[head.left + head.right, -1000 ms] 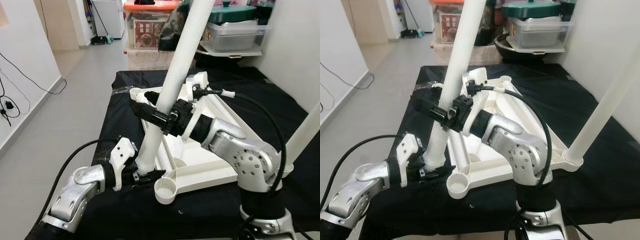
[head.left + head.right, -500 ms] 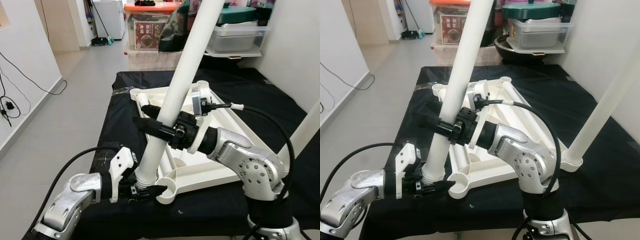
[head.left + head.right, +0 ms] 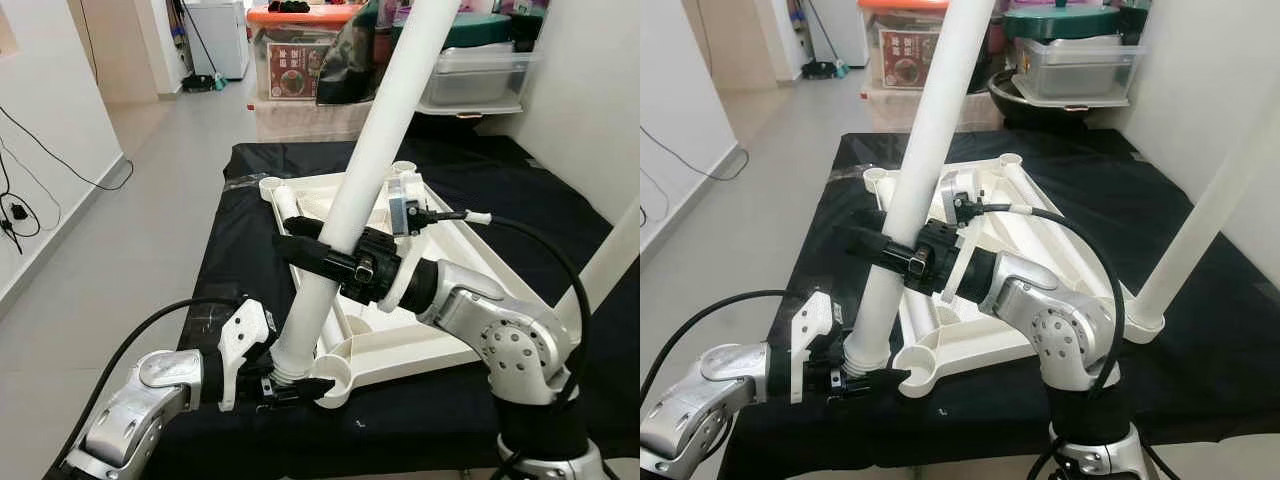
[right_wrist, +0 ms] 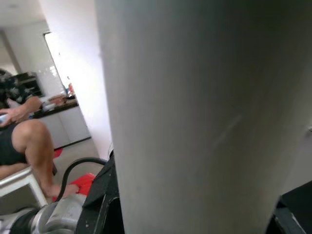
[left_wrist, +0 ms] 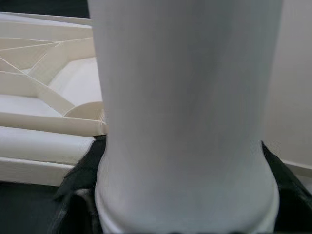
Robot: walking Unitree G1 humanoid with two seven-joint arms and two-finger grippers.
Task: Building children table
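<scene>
Nearest, the left hand (image 3: pixel 285 385) is clenched on the foot of the white leg (image 3: pixel 345 215), just beside the near corner socket (image 3: pixel 335 380) of the upturned white tabletop (image 3: pixel 420 340). Higher up, the right hand (image 3: pixel 325 258) grasps the same tilted leg mid-shaft. The tabletop lies on the black-draped counter (image 3: pixel 250 200). A second leg (image 3: pixel 1200 230) stands in the right corner; storage bins (image 3: pixel 470 70) sit beyond.

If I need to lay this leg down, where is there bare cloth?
Bare black cloth lies beyond the upturned tabletop, toward the storage boxes, and along its right side. The near corner is crowded: left gripper clamps the table leg beside the corner socket, and right gripper holds it higher up.
</scene>
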